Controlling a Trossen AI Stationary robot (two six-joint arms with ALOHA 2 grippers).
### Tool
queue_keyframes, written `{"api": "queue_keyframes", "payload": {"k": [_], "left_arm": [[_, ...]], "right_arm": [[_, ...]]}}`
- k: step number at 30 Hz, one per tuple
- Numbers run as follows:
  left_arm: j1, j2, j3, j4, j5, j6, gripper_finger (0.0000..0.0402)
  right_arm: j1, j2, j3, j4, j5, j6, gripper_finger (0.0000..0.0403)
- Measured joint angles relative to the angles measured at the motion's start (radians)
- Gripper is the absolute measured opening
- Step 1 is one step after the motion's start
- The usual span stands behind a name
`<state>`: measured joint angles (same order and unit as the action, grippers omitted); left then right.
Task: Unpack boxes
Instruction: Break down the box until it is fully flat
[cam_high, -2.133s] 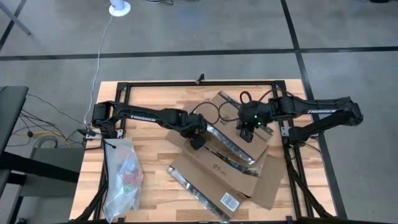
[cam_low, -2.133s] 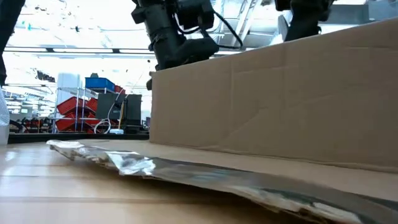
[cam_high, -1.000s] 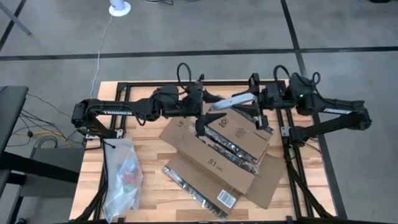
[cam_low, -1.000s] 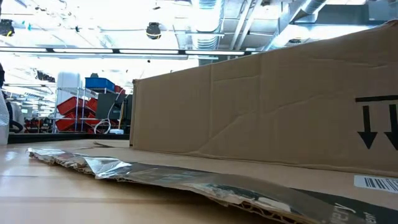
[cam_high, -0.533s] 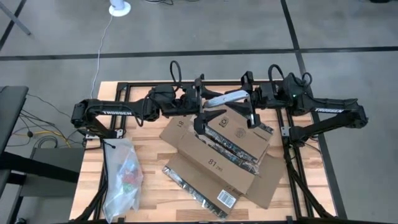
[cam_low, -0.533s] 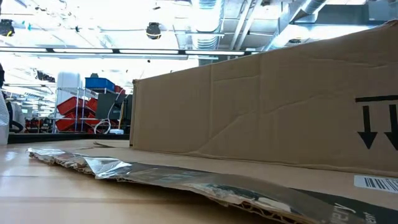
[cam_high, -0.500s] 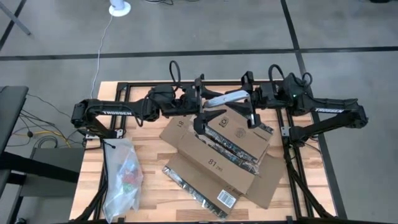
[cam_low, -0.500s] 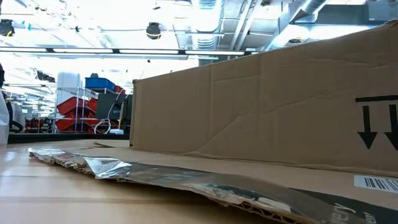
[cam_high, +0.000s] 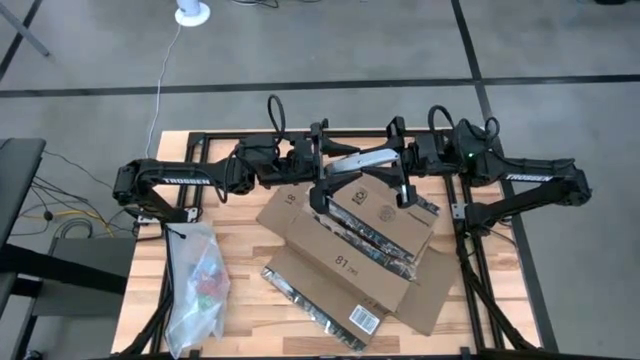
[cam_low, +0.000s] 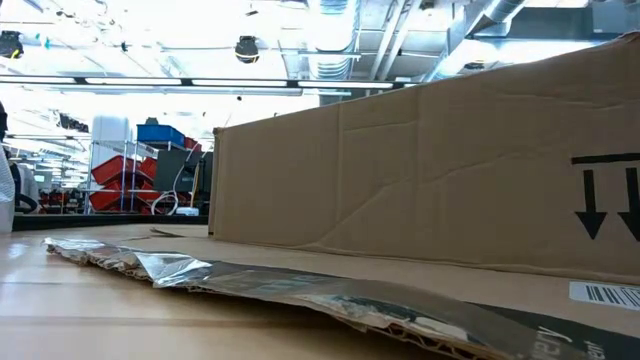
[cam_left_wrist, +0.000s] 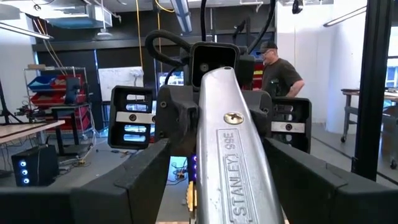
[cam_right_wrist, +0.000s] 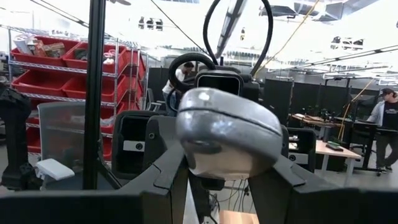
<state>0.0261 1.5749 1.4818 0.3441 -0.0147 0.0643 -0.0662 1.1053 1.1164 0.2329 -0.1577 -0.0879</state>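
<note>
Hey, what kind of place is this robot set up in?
Probably a workshop or robotics lab in a large industrial hall. Metal shelving with red storage bins stands behind the table, exposed ducts and pipes run along the ceiling, and a person stands among workbenches in the background.

Clear plastic bag, metal knife

One cardboard box, one silver knife, one clear bag, two grippers, left and right, on one worktop.
</note>
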Motion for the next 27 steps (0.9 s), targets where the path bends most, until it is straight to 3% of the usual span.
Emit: {"api": "queue_keyframes", "payload": {"k": [7, 13, 23, 27], "left_arm": [[0.001, 0.000, 0.000, 0.026, 0.003, 0.003, 0.0225], [0.006, -0.002, 0.000, 0.019, 0.019, 0.008, 0.0122], [0.007, -0.003, 0.000, -0.006, 0.012, 0.019, 0.0117], [0.012, -0.012, 0.002, -0.049, -0.004, 0.024, 0.0117]], "right_arm": [[-0.001, 0.000, 0.000, -0.014, -0.001, 0.002, 0.0116], [-0.001, 0.000, 0.000, -0.020, -0.006, 0.014, 0.0116], [-0.001, -0.001, -0.001, -0.046, -0.005, 0.011, 0.0118], [-0.002, 0.000, -0.002, -0.051, 0.020, 0.015, 0.0190]]}}
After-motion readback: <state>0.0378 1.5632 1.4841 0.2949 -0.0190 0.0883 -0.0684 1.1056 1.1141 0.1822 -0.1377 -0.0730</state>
